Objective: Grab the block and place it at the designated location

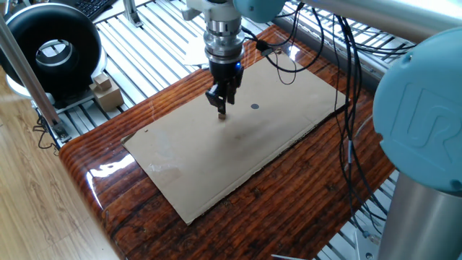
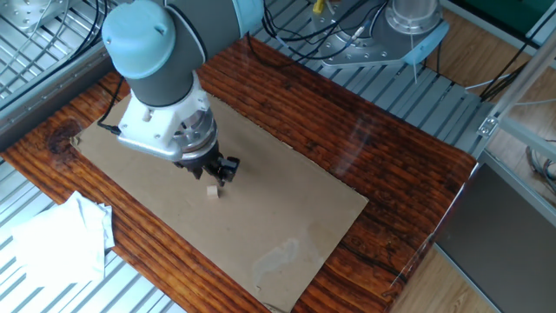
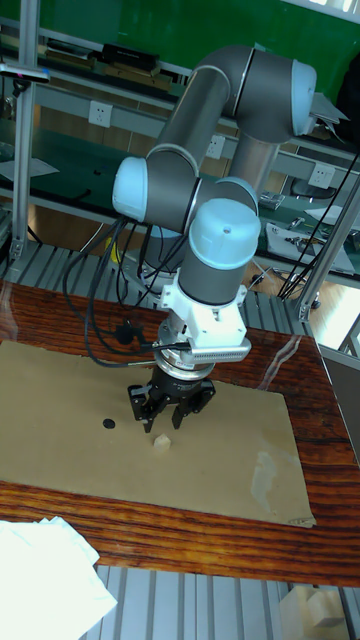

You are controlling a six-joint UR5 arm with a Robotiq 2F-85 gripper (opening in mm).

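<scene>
The block [image 3: 160,438], a tiny light-tan wooden cube, lies on the flat cardboard sheet [image 1: 216,155]. My gripper [image 3: 165,422] hangs straight over it, open, with its fingers spread to either side just above the cube. In one fixed view the fingertips of the gripper [image 1: 221,108] cover most of the block [image 1: 222,113]. In the other fixed view the block [image 2: 213,191] shows just below the gripper [image 2: 217,178]. The designated location [image 1: 254,107], a small dark dot [image 3: 108,424], lies a short way from the cube; the arm hides it in the other fixed view.
The cardboard rests on a glossy wooden tabletop [image 1: 130,217]. Crumpled white paper [image 2: 61,239] lies at one table edge. A black round device [image 1: 54,47] and small cardboard boxes [image 1: 105,90] stand off the table. Cables [image 1: 346,87] hang beside the arm.
</scene>
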